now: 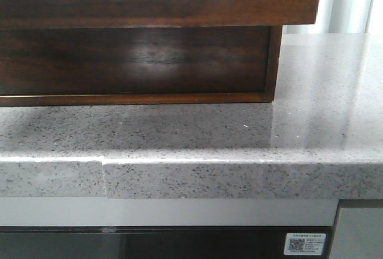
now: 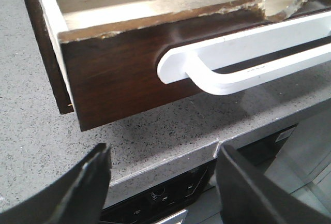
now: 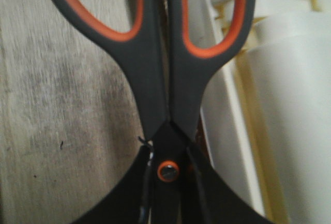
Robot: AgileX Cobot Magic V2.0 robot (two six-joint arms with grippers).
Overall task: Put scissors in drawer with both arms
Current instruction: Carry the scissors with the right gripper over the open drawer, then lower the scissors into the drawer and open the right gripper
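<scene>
The drawer stands pulled out over the counter, its dark brown front carrying a white handle. In the left wrist view the drawer front has a chipped top edge. My left gripper is open and empty, low in front of the drawer by the counter's edge. My right gripper is shut on the scissors at the pivot. Their grey and orange handles hang over the drawer's pale wooden floor. Neither gripper shows in the front view.
The speckled grey counter has a seam in its front edge. A dark appliance panel with a label sits below it. The drawer's white side wall and pale white objects lie beside the scissors.
</scene>
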